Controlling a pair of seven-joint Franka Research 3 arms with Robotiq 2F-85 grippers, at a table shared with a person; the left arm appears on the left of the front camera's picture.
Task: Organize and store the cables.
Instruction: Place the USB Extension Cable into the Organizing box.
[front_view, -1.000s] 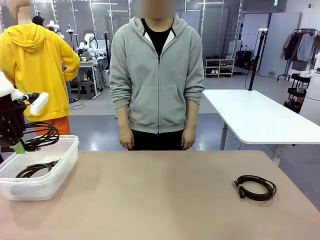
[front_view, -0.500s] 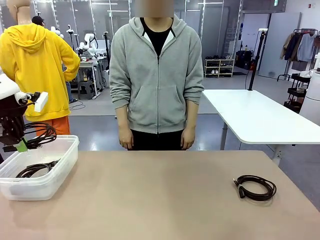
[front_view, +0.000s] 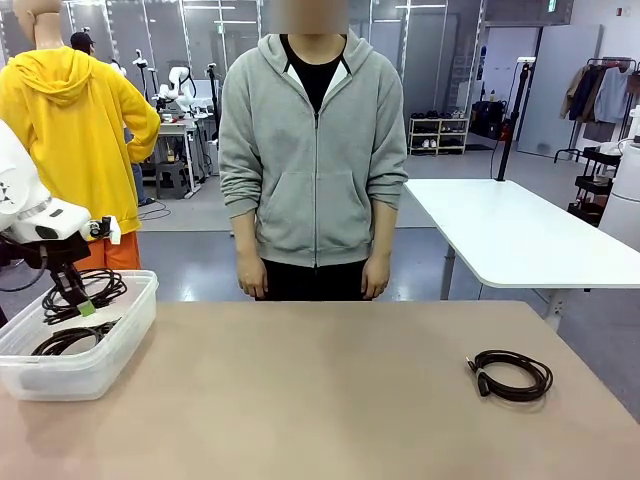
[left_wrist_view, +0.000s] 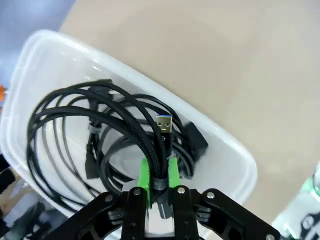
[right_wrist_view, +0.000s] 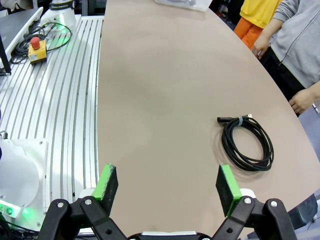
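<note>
Beige table (front_view: 330, 420) is taking about the lower third of the front view, and a person (front_view: 315, 150) in a grey hoodie is standing at its far side with both hands hanging down. On the table's left end a clear plastic box (front_view: 115, 360) is sitting. The left gripper (front_view: 82, 305) is hanging over this box. Its green pads are pressing on both sides of the held cable (front_view: 110, 285), so the claw is clamping it, and the coil is dipping inside the rim. Under it a second cable (front_view: 65, 340) is lying on the box floor.

The left wrist view is adding what the front view is not giving: the bundle is running up between the pads, and a USB plug (left_wrist_view: 164, 123) with a blue tongue is sticking up from the coil.

The right wrist view is showing the right gripper (right_wrist_view: 167, 175) with its fingers spread wide and holding nothing, above bare tabletop. A third cable (front_view: 543, 380) is lying coiled on the table's right part, well apart from this claw. The same view is also catching a red stop button (right_wrist_view: 35, 41) on a yellow base beside the table.

Compared with a second ago, the left gripper is lower and closer to the box middle; the third cable is lying where it was.
</note>
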